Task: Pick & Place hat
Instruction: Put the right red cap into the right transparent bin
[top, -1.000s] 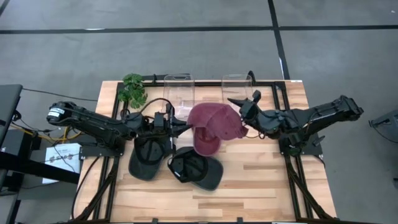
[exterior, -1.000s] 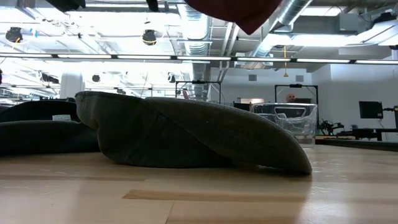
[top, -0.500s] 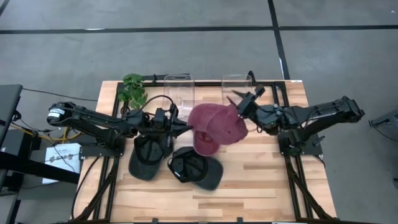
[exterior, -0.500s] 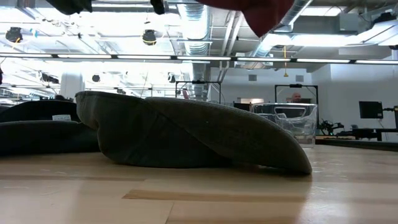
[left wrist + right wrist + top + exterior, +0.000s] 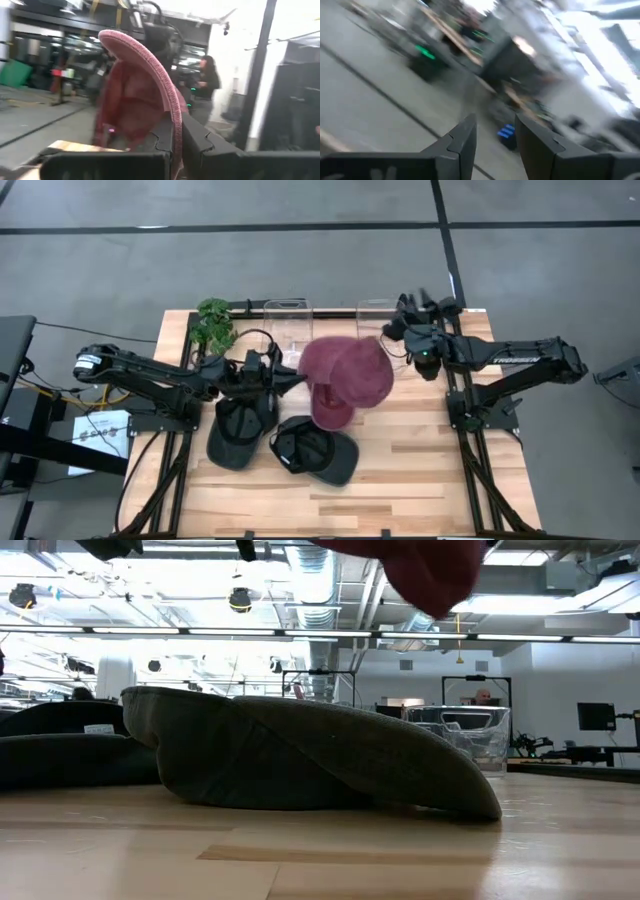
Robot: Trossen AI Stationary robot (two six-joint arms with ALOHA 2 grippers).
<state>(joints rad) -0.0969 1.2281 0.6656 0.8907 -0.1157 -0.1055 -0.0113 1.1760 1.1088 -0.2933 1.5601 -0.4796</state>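
Nearest on the wooden desk (image 5: 420, 470) lies a dark cap (image 5: 315, 450), with a second dark cap (image 5: 238, 430) just beside it toward the left arm. Above them the left gripper (image 5: 290, 383) holds the maroon hat (image 5: 345, 375) up off the desk, its jaws closed thin on the brim edge. Farther back, the right gripper (image 5: 412, 310) hangs over the far edge near two clear bins (image 5: 288, 320), jaws parted and holding nothing. A small plant (image 5: 213, 323) stands at the far left corner.
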